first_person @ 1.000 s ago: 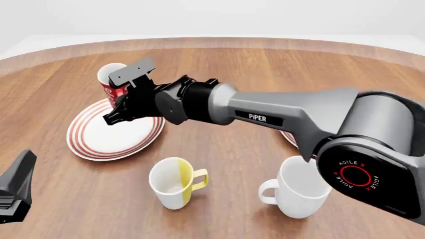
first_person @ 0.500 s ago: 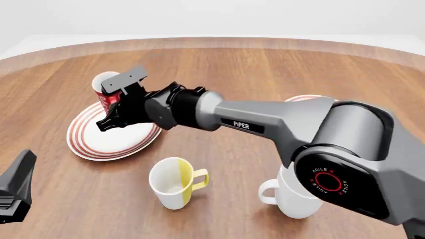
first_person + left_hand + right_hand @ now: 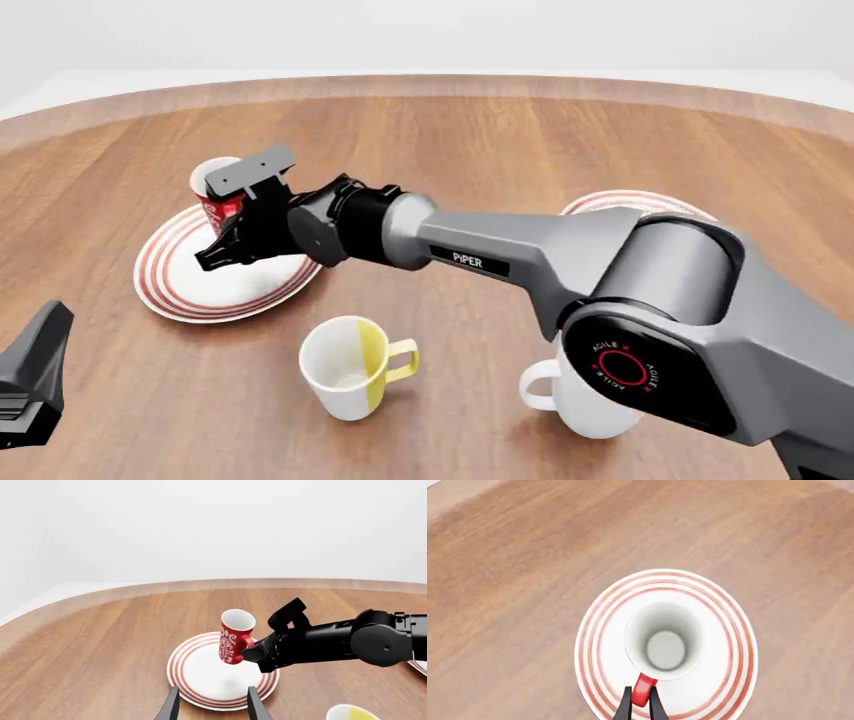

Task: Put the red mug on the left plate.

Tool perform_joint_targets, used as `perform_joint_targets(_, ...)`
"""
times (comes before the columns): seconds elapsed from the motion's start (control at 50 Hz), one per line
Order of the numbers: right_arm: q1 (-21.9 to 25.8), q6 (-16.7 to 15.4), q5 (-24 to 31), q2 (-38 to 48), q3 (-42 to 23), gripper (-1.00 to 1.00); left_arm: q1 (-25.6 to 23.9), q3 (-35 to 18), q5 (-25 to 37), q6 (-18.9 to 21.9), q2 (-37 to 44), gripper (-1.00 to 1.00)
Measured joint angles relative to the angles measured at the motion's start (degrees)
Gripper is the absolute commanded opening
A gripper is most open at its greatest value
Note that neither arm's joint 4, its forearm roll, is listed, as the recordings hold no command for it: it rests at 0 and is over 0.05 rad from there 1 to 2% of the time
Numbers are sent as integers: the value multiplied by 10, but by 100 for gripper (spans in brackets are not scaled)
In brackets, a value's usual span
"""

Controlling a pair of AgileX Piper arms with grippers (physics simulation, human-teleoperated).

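Holding the slim red swirl-patterned mug [image 3: 233,637] by its handle, my right hand [image 3: 640,703] clamped there so the body hangs clear above the left red-ringed white plate [image 3: 167,283]; left hand [image 3: 213,705] parted, idle.

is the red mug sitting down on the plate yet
No. In the left wrist view the red mug hangs by its handle in the right hand, above the left plate.
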Motion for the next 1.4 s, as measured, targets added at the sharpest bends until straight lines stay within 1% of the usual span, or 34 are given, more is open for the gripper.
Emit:
perform_joint_targets(0.92, 0, 16, 8, 23, -10, -100, 0, 0, 0, 0, 0, 100)
perform_joint_targets(0.94, 0, 16, 8, 24, -10, 100, 0, 0, 0, 0, 0, 100)
perform_joint_targets(1.4, 1, 21, 9, 23, -11, 100, 0, 0, 0, 0, 0, 100)
